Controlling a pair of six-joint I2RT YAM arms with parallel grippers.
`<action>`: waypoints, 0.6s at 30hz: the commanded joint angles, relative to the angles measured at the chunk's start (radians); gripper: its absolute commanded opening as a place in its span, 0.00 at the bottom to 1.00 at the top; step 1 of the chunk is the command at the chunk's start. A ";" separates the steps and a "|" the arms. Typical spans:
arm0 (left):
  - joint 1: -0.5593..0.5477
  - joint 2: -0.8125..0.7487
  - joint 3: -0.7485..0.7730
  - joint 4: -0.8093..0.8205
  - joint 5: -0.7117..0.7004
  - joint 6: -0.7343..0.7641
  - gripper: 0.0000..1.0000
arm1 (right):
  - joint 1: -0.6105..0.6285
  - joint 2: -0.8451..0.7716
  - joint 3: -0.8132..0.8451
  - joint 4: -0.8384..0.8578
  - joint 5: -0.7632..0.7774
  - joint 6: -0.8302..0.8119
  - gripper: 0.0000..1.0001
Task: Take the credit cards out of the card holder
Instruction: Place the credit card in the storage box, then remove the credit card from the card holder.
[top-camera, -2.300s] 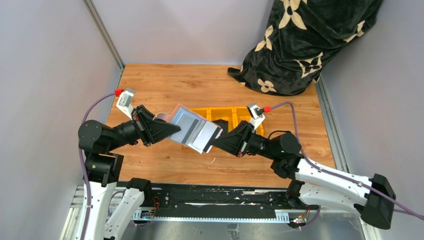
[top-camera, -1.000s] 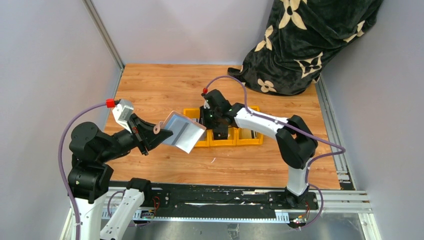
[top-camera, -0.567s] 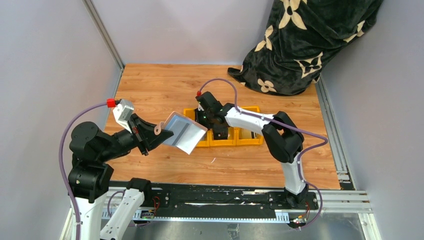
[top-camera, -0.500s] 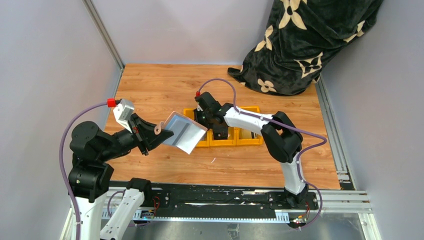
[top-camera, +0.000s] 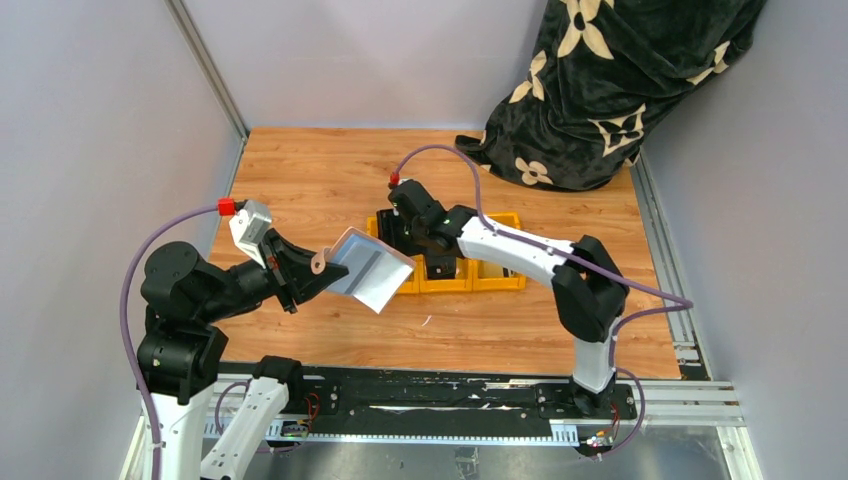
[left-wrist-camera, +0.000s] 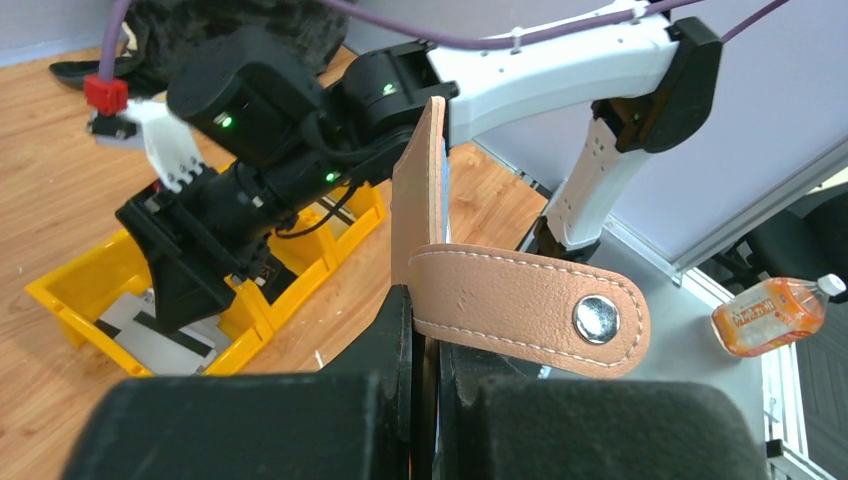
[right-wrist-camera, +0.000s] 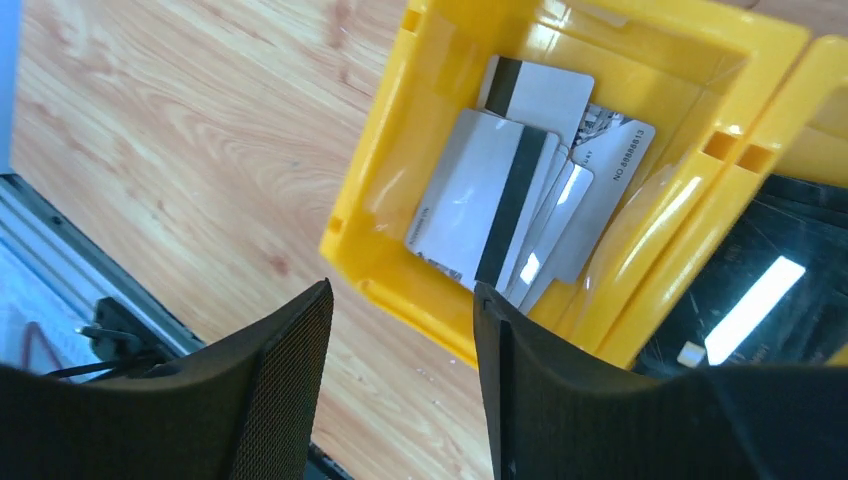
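My left gripper (top-camera: 322, 264) is shut on the corner of the grey-blue card holder (top-camera: 372, 270), which it holds tilted above the table, left of the yellow bin (top-camera: 495, 283). In the left wrist view the holder (left-wrist-camera: 418, 190) stands edge-on with its pinkish-tan tab (left-wrist-camera: 520, 310) hanging beside my fingers (left-wrist-camera: 400, 330). My right gripper (top-camera: 393, 235) hovers open over the bin's left compartment, with nothing between its fingers (right-wrist-camera: 290, 350). Several whitish credit cards (right-wrist-camera: 510, 200) with dark stripes lie piled in that compartment (right-wrist-camera: 400, 170).
A black wallet (right-wrist-camera: 770, 290) lies in the neighbouring compartment. A black fabric bag with cream flowers (top-camera: 620, 80) fills the back right corner. Grey walls close in the table on the left, back and right. An orange bottle (left-wrist-camera: 768, 315) lies beyond the table.
My right gripper has opened over the bin's left compartment and shifted slightly left. The left gripper has tilted the card holder a little and keeps its grip.
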 joint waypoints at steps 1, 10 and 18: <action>0.004 -0.003 0.005 0.002 0.038 0.012 0.00 | 0.015 -0.134 -0.038 -0.019 0.104 -0.025 0.61; 0.004 -0.005 0.018 0.012 0.063 -0.009 0.00 | -0.003 -0.470 -0.172 0.067 0.007 -0.050 0.75; 0.004 -0.018 -0.025 0.101 0.106 -0.074 0.00 | -0.042 -0.800 -0.382 0.311 -0.286 0.047 0.84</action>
